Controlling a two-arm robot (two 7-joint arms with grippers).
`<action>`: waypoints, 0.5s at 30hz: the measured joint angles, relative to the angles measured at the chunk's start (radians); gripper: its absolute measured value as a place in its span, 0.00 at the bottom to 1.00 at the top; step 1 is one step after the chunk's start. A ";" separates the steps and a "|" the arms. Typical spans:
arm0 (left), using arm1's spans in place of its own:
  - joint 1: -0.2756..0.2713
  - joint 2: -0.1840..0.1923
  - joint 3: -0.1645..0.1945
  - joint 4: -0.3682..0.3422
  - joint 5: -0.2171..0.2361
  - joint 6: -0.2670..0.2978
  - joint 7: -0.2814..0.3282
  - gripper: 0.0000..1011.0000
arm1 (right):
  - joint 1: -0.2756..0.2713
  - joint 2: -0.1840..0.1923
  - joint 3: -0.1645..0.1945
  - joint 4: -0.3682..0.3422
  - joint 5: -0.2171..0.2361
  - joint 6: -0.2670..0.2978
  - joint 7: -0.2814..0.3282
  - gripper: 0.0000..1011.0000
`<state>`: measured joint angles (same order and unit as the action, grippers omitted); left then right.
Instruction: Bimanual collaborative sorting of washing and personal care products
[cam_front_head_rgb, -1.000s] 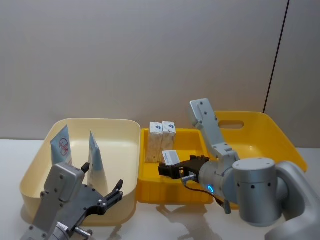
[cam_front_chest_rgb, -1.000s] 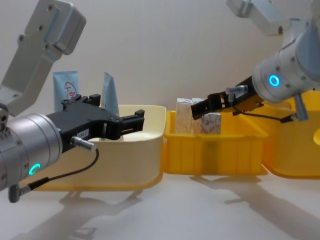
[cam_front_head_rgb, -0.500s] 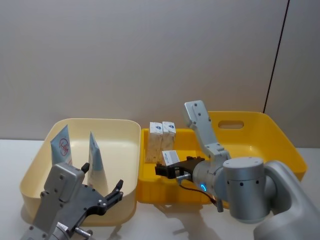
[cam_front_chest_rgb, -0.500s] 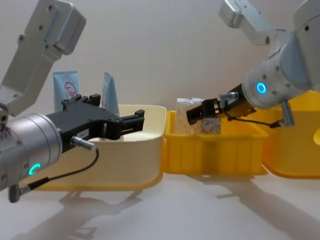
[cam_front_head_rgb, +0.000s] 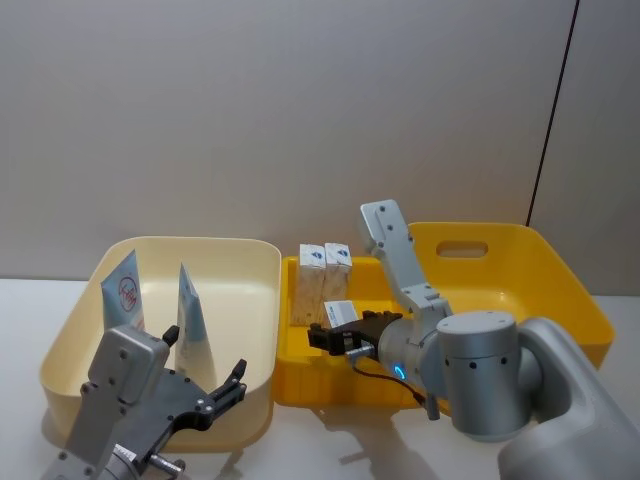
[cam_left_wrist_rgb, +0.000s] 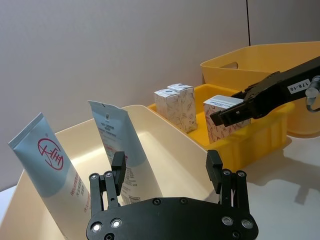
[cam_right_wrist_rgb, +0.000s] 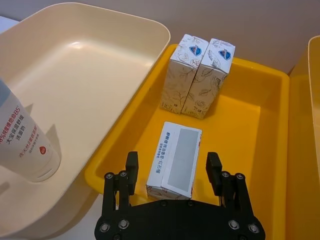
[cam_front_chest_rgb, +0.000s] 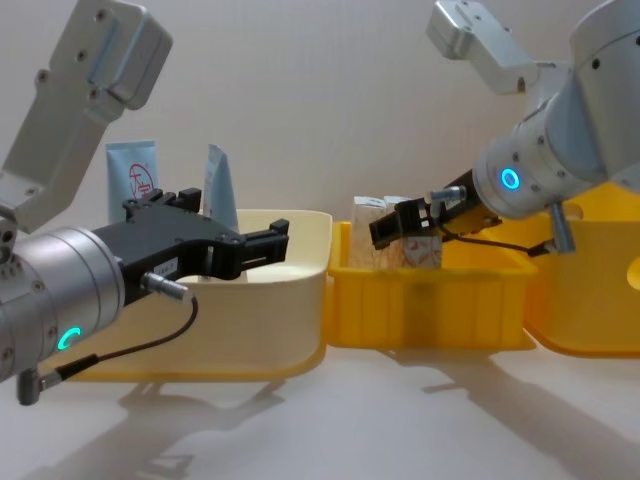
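Two pale-blue tubes (cam_front_head_rgb: 125, 290) (cam_front_head_rgb: 192, 320) with red print stand in the cream tub (cam_front_head_rgb: 230, 248). My left gripper (cam_front_head_rgb: 225, 385) hovers open in front of that tub, its fingers (cam_left_wrist_rgb: 117, 170) short of the tubes (cam_left_wrist_rgb: 120, 145). Two marbled cartons (cam_front_head_rgb: 325, 265) stand side by side at the back of the small yellow bin (cam_front_head_rgb: 300, 385). A third carton (cam_right_wrist_rgb: 175, 162) sits apart nearer the front. My right gripper (cam_right_wrist_rgb: 172, 172) is open, with its fingers on either side of this carton and a gap on both sides.
A large yellow tub (cam_front_head_rgb: 540, 262) with a handle slot stands to the right of the small bin. The three containers sit close together on a white table (cam_front_chest_rgb: 400, 420), with a plain wall behind them.
My right gripper has slid leftward over the small yellow bin to straddle the lone carton. The left arm, tubes and cartons have not moved.
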<state>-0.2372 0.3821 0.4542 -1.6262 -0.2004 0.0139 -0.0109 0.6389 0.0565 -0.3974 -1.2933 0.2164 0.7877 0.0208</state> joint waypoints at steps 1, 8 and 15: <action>0.000 0.000 0.000 0.000 0.000 0.000 0.000 0.99 | 0.001 0.000 0.000 0.001 0.000 0.000 0.001 0.86; 0.000 0.000 0.000 0.000 0.000 0.000 0.000 0.99 | 0.004 -0.002 -0.003 0.008 -0.003 -0.005 0.004 0.65; 0.000 0.000 0.000 0.000 0.000 0.000 0.000 0.99 | 0.006 -0.003 -0.004 0.013 -0.005 -0.007 0.006 0.44</action>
<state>-0.2372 0.3821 0.4542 -1.6262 -0.2004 0.0139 -0.0109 0.6453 0.0539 -0.4010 -1.2801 0.2115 0.7807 0.0266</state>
